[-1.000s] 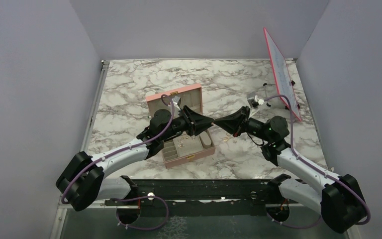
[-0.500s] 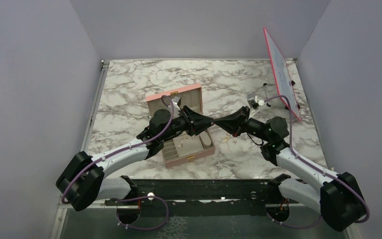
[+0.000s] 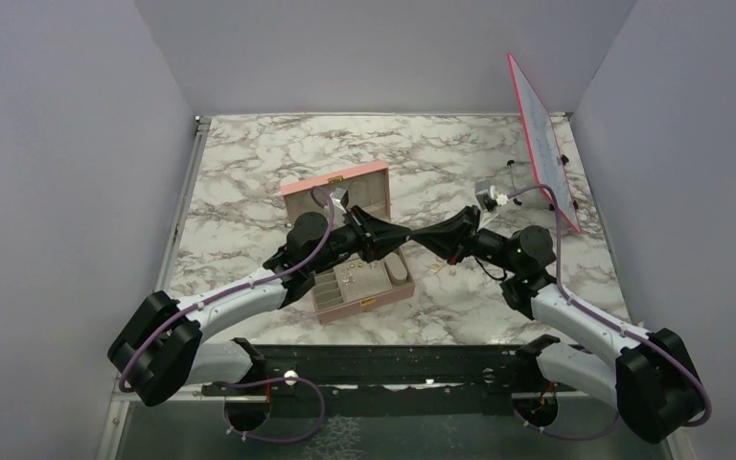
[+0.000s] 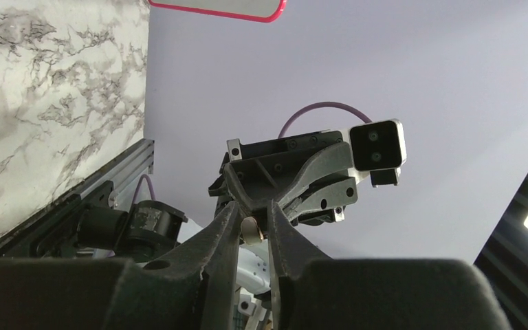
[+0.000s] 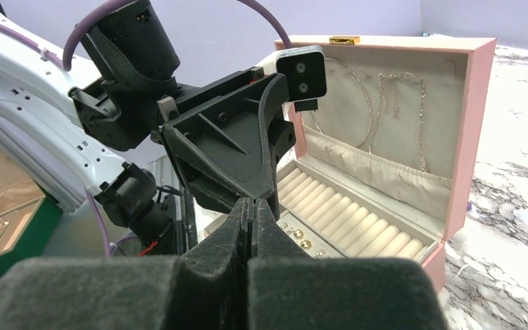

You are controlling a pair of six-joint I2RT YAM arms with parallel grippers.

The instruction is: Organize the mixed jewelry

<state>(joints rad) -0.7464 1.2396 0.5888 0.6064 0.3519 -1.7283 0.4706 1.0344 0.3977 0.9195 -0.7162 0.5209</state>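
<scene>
By the open pink box (image 3: pixel 340 192), your right gripper (image 5: pixel 247 203) is pinched shut on 1 gold ring (image 4: pixel 250 230) — your left gripper (image 4: pixel 253 206) faces it, jaws slightly apart around that ring.

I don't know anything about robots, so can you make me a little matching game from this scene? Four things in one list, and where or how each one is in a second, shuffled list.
Things:
1. jewelry box
2. right gripper
3. left gripper
4. pink-edged board

Place or state:
A. standing tilted at the right edge of the table
B. fingers pressed together
C. lid up, chains hanging inside it
D. fingers slightly apart, a small gold piece between them

Pairs: 1-C, 2-B, 3-D, 4-A
</scene>
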